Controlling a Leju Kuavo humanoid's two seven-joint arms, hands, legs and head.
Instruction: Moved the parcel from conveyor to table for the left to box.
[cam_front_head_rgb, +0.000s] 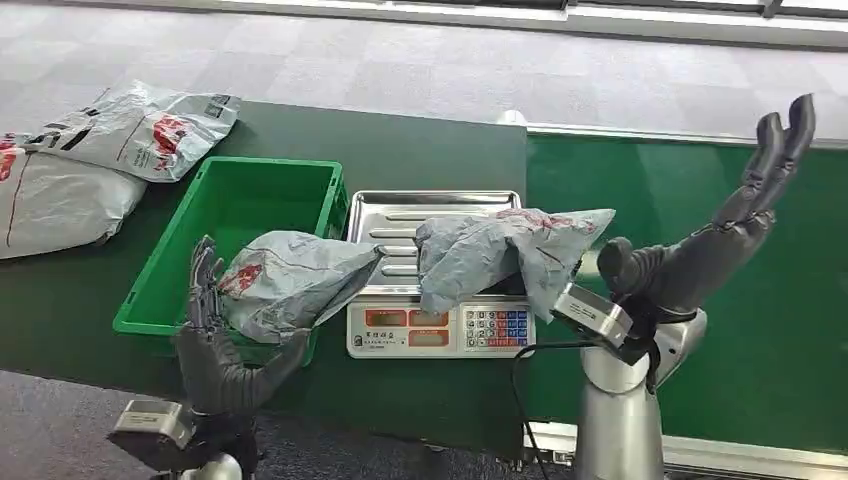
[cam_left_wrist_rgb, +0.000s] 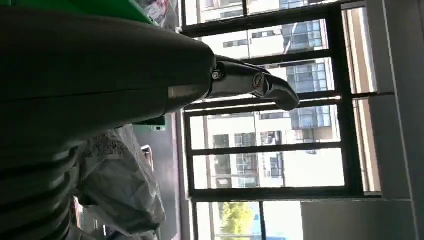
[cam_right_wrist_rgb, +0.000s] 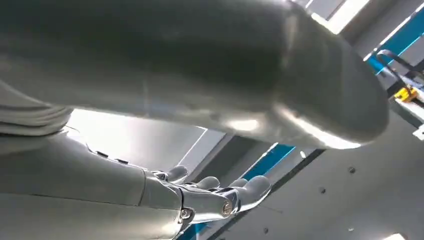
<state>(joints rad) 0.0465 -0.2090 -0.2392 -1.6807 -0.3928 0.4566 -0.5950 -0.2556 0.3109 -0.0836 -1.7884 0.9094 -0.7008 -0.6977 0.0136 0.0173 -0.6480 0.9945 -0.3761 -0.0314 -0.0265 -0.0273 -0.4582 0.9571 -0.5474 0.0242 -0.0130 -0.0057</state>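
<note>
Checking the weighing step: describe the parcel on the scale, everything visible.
The parcel on the scale is a grey plastic mailer bag, crumpled and slack, with red print near its top edge. It lies across the scale's steel tray, draping over the front edge. No hand touches it; the right hand is raised open beside it.

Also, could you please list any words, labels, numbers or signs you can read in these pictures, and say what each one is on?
None can be read.
Scale: front panel has red display windows and a keypad of blue and white keys; characters too small to read.
Parcel on the scale: red print, blurred.
Parcel at the left hand: red mark, unreadable.
Parcels on the table: red logo and dark label blocks, too blurred.
</note>
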